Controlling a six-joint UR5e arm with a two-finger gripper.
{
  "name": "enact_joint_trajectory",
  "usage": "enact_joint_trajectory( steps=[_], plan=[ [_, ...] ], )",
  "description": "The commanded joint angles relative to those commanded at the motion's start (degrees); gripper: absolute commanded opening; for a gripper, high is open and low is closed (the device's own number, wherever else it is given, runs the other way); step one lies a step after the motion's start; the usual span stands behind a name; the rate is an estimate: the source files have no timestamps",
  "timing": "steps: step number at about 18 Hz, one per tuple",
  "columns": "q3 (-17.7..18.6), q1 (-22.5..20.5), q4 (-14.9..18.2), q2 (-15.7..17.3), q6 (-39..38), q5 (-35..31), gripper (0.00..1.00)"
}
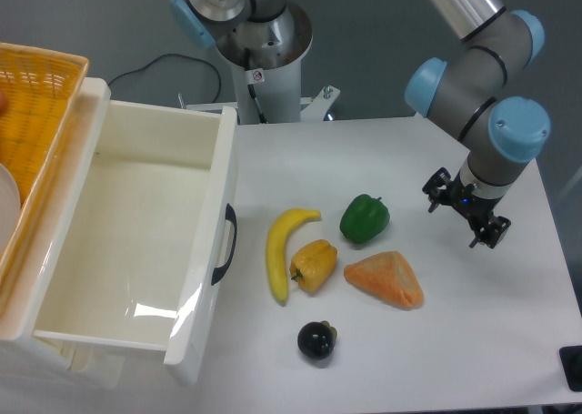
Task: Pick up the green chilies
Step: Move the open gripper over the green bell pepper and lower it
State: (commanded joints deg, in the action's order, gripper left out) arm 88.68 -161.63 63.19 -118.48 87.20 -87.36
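The gripper (pixel 463 210) has its fingers (pixel 436 198) spread wide and holding nothing, off to the right above the white table (pixel 509 341). From the left: a white bin (pixel 136 241), a banana (pixel 284 248), a yellow pepper (pixel 314 265), a small black fruit (pixel 316 340), then the green chilies (pixel 365 218) lying mid-table, just above an orange wedge (pixel 386 278), apart from the gripper.

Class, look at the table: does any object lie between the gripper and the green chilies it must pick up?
Nothing visible does. The gripper, jaws open, is right of the green chilies with only bare table between them. The orange wedge lies nearer the camera, off that line.
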Motion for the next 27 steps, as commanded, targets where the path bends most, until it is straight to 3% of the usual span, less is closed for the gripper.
enact_joint_trajectory(
  steps=[5,10,13,22,27],
  plan=[
    [0.78,0.26,-0.17,0.18,-3.44,0.09,1.0],
    [2.55,0.18,-2.37,0.09,-6.06,-1.58,1.0],
    [3.25,0.09,-2.46,-0.35,-7.75,2.01,1.0],
    [6.24,1.32,-1.41,4.04,-10.99,-1.32,1.0],
    [8.69,4.12,1.05,5.98,-12.66,-0.7,1.0]
  ],
)
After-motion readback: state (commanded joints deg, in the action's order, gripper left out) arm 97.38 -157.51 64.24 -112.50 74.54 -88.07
